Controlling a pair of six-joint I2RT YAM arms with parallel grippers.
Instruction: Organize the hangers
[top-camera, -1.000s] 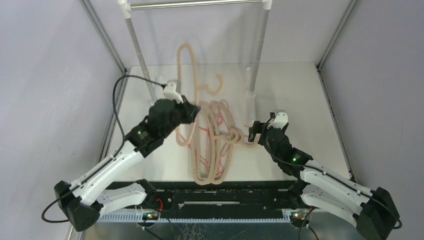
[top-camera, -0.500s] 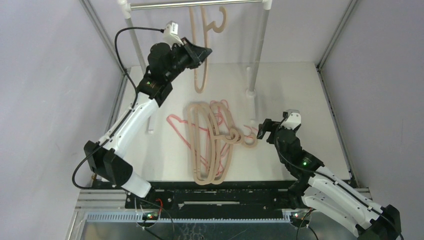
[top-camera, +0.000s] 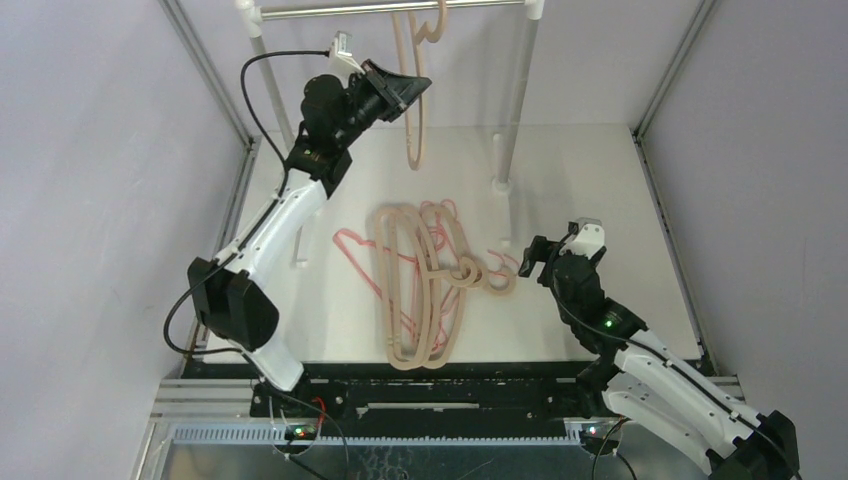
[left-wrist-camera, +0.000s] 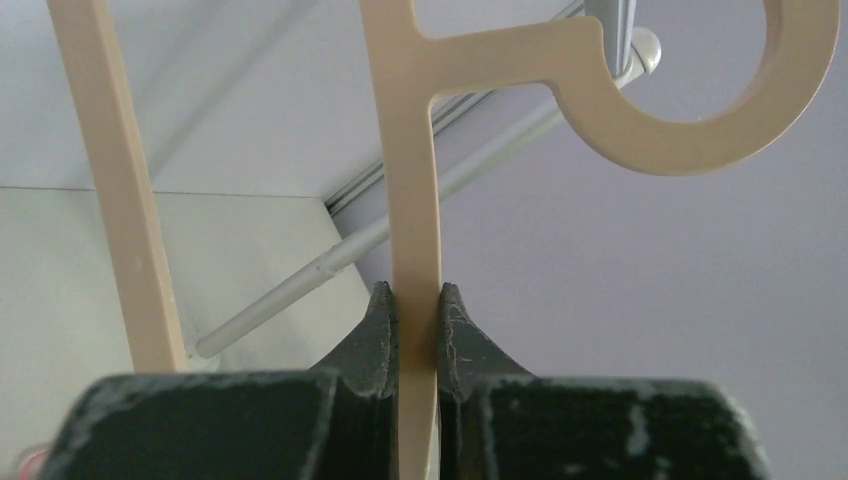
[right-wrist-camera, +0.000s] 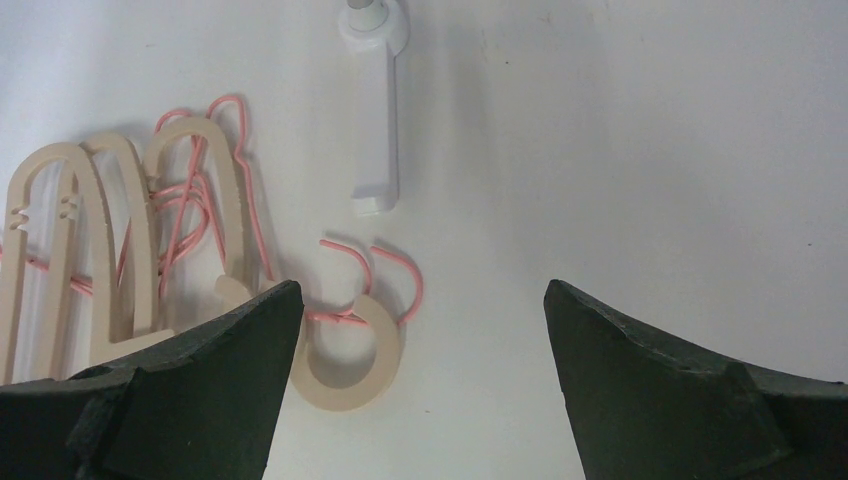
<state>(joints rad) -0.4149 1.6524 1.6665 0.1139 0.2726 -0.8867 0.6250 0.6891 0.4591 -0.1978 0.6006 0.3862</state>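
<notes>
My left gripper (left-wrist-camera: 417, 300), raised at the far side, is clamped on a beige hanger (left-wrist-camera: 412, 180) that hangs straight down, hook up by the rail (top-camera: 330, 11). My right gripper (top-camera: 533, 260), jaws wide apart, sits just right of the pile of hangers (top-camera: 425, 270) on the table (top-camera: 600, 180).

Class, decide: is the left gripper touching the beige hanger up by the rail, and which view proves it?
Touching. The left wrist view shows the left gripper clamped on the beige hanger at its stem, with no gap on either side.
</notes>
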